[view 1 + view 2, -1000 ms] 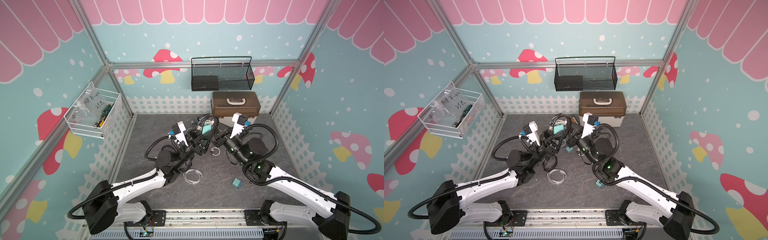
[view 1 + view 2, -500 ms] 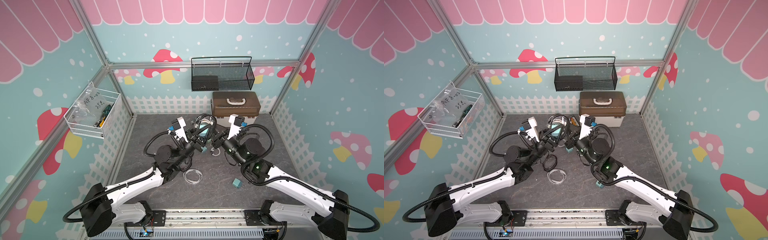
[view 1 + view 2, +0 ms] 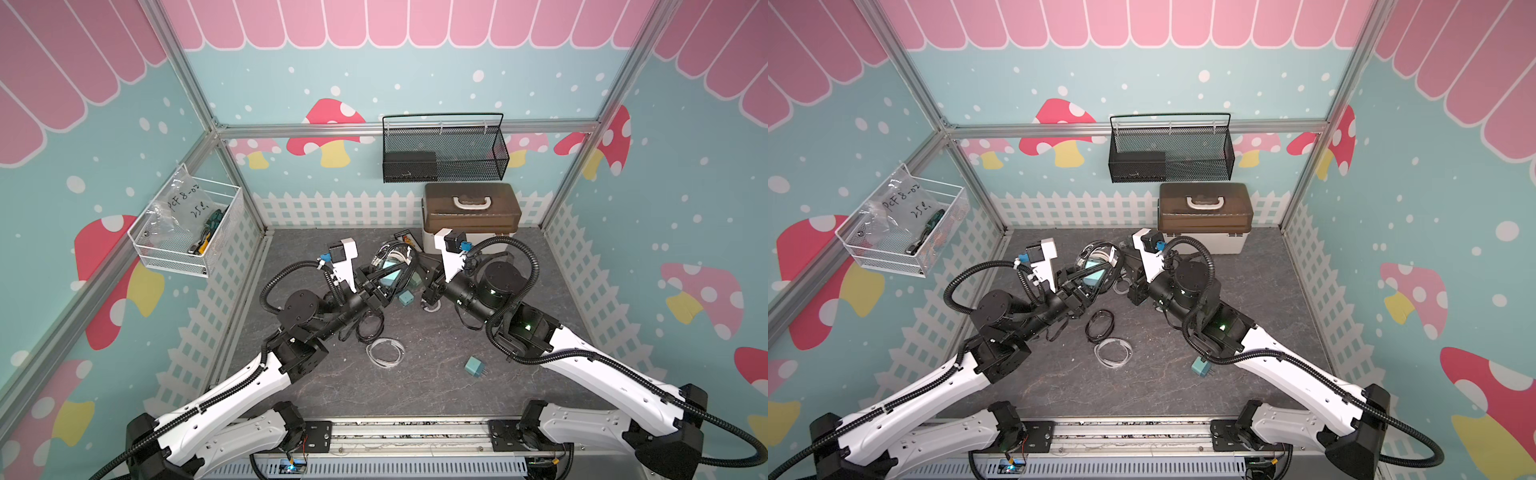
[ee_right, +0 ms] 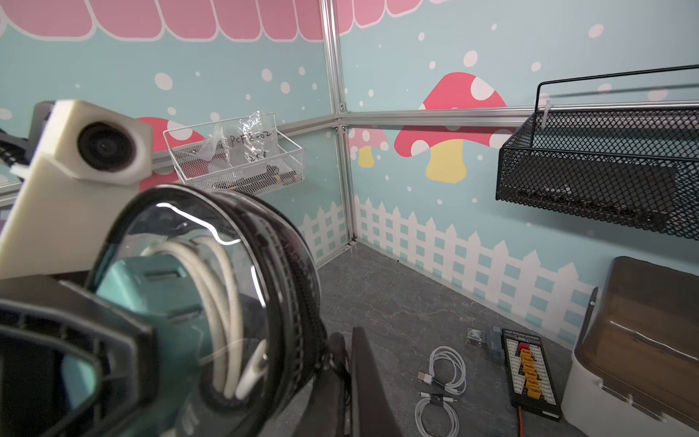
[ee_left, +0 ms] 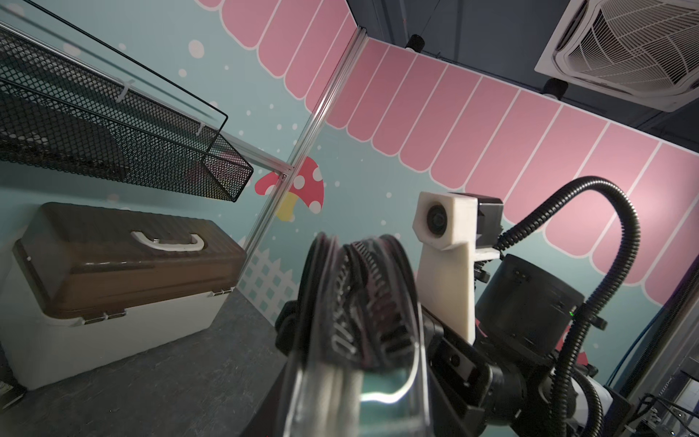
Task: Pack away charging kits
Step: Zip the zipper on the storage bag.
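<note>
A round clear zip case [image 3: 392, 261] [image 3: 1096, 258] hangs above the floor between both arms. Inside it are a teal plug adapter [image 4: 151, 280] and a coil of white cable [image 4: 221, 287]. My left gripper [image 3: 390, 280] is shut across the case [image 5: 359, 325] from the front left. My right gripper [image 4: 351, 382] is shut at the case's zipper edge on its right side [image 3: 417, 266]. Loose on the floor lie a teal adapter [image 3: 405, 298], another teal adapter [image 3: 473, 366], a black cable coil [image 3: 1099, 326] and a white cable coil [image 3: 386, 353].
A white box with a brown lid [image 3: 471, 208] stands at the back right, under a black mesh basket [image 3: 444, 153]. Beside the box lie a black board with orange connectors [image 4: 529, 374] and two white cables [image 4: 448, 369]. A white wire basket [image 3: 187, 232] hangs on the left wall.
My left gripper has closed onto the round case. The case and both grippers have shifted a little to the left. The right gripper stays shut.
</note>
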`<control>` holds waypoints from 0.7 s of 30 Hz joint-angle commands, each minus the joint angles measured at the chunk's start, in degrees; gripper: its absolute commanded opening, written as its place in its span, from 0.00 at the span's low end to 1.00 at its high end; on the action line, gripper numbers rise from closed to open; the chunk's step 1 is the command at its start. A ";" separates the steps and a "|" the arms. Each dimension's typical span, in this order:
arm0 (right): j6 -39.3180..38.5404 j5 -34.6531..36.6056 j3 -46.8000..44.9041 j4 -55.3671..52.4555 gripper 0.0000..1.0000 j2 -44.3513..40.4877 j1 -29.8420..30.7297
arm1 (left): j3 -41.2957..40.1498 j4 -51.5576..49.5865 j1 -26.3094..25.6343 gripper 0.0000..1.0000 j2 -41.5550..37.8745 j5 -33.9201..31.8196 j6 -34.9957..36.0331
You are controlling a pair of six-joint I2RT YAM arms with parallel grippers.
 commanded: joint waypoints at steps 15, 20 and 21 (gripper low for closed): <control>-32.61 5.26 -3.34 4.45 0.00 -4.37 -4.11 | 11.31 -42.83 3.25 0.00 -1.67 8.93 10.84; -40.99 0.60 -8.01 7.87 0.00 -5.44 -7.07 | 14.12 -49.02 4.92 0.00 1.84 10.08 10.94; -42.10 -0.82 -9.20 9.30 0.00 -5.75 -7.58 | 14.49 -50.02 5.28 0.00 2.52 11.29 11.12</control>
